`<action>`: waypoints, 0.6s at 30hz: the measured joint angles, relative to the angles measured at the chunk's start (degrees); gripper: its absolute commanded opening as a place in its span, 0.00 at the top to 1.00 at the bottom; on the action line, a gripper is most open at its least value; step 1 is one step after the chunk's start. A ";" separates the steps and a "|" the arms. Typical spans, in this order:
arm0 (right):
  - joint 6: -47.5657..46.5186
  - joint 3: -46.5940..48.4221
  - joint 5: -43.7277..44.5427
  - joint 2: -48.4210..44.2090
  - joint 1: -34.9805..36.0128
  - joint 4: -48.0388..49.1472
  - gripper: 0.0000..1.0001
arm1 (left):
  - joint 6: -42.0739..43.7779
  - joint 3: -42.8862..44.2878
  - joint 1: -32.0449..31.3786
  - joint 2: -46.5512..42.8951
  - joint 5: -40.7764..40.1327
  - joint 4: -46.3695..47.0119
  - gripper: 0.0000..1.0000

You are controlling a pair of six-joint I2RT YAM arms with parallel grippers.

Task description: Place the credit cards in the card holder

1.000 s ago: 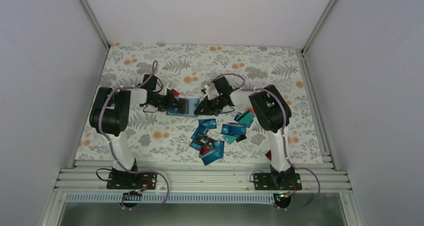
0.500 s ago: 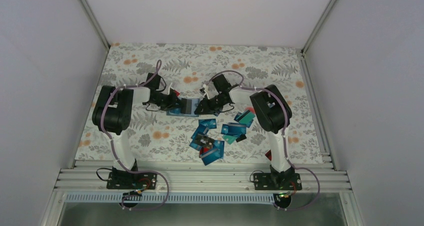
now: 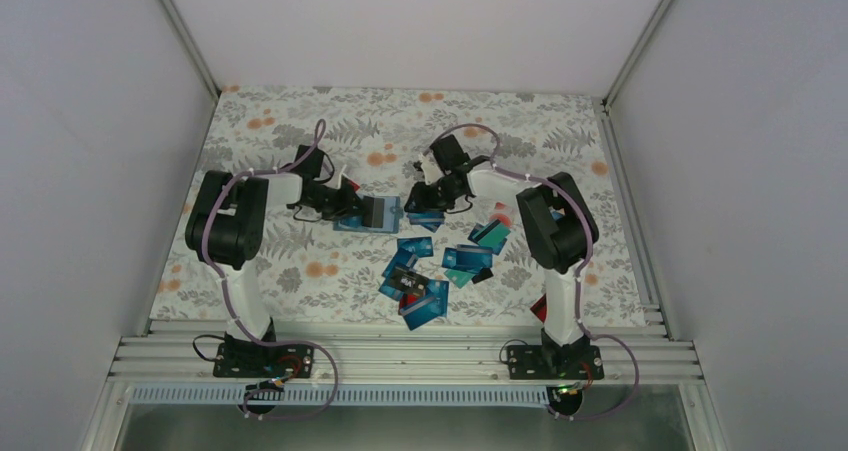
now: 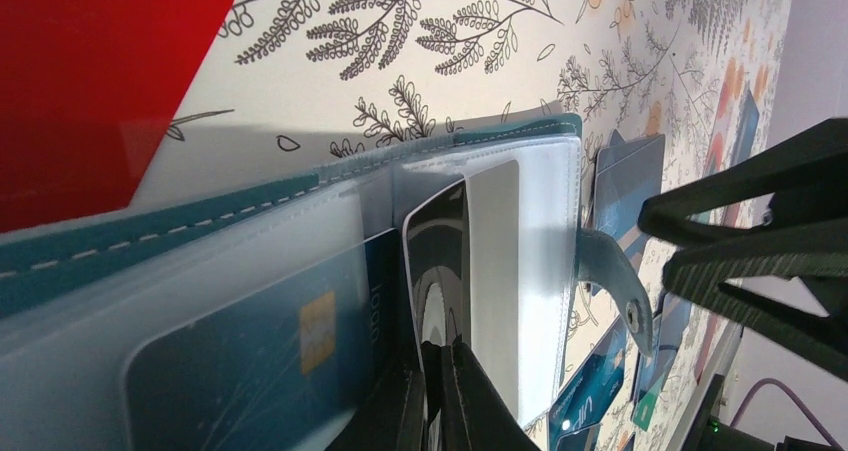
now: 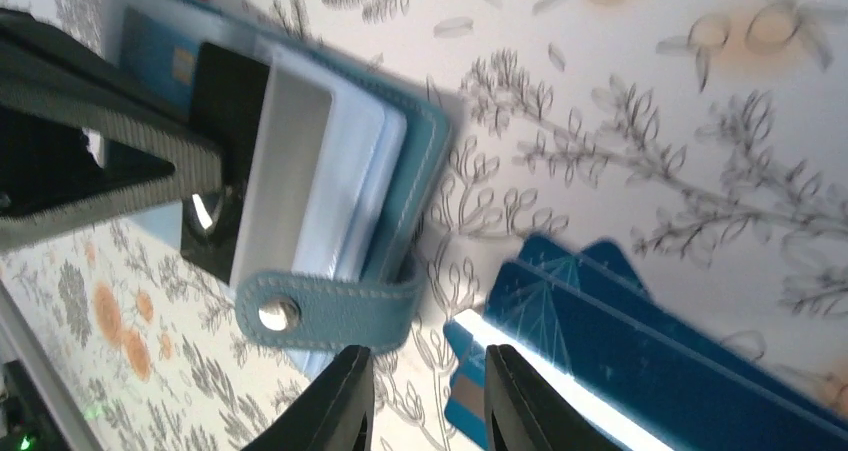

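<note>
On the table (image 3: pixel 300 121), left end effector (image 4: pixel 440 353) tight on card holder (image 5: pixel 415 186) edge; right end effector (image 5: pixel 425 369) slightly apart, empty.

Open card holder (image 5: pixel 330 201) beside blue credit cards (image 5: pixel 620 341)
</note>
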 measured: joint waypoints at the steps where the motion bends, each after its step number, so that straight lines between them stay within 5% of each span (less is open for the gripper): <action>1: 0.31 0.68 0.83 0.04 -0.02 -0.31 0.75 | 0.00 0.07 -0.09 0.00 -0.15 -0.11 0.95; 18: 3.17 3.69 -3.61 6.14 0.42 4.00 0.93 | 0.59 1.75 -1.57 0.00 -3.04 -2.56 0.90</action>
